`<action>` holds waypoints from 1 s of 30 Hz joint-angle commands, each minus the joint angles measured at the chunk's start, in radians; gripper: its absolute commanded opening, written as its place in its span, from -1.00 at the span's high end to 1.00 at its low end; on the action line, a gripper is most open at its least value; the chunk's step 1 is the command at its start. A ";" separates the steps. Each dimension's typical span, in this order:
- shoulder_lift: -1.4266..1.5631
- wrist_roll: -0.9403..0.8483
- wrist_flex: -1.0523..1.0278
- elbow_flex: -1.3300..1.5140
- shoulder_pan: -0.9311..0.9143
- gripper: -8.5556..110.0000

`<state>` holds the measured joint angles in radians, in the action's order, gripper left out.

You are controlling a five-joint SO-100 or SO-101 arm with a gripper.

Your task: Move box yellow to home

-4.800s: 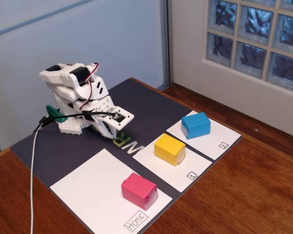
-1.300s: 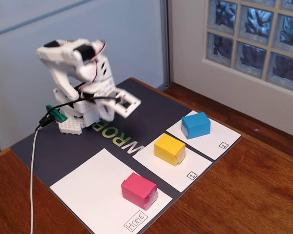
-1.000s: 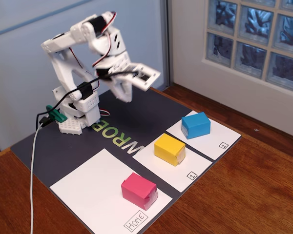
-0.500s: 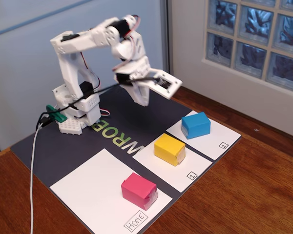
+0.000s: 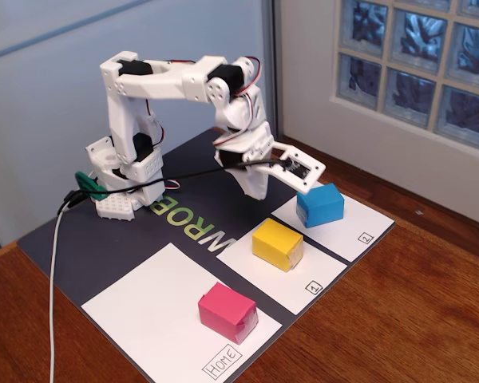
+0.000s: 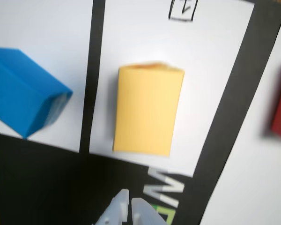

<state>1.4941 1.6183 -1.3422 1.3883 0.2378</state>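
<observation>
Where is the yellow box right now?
In the fixed view the yellow box sits on the middle white square marked 1, between the blue box and the pink box on Home.

The box yellow (image 5: 277,244) looks paper-wrapped with glossy tape; home (image 5: 156,311) is matt white paper; the table (image 5: 399,319) is polished wood; the arm (image 5: 176,80) is white plastic.

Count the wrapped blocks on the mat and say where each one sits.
3. The yellow block sits on the square marked 1, the blue block on the square marked 2, the pink block on the Home square. None looks hidden.
</observation>
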 commanded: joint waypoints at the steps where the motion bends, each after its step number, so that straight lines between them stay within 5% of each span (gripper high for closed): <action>1: -0.014 -0.015 0.055 -0.052 0.006 0.86; 12: -0.077 -0.074 0.106 -0.048 0.046 0.77; 19: -0.081 -0.101 0.143 -0.040 0.072 0.27; 30: -0.081 -0.089 0.138 0.002 0.078 0.28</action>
<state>1.4082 1.5217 -1.2118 1.3883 0.3037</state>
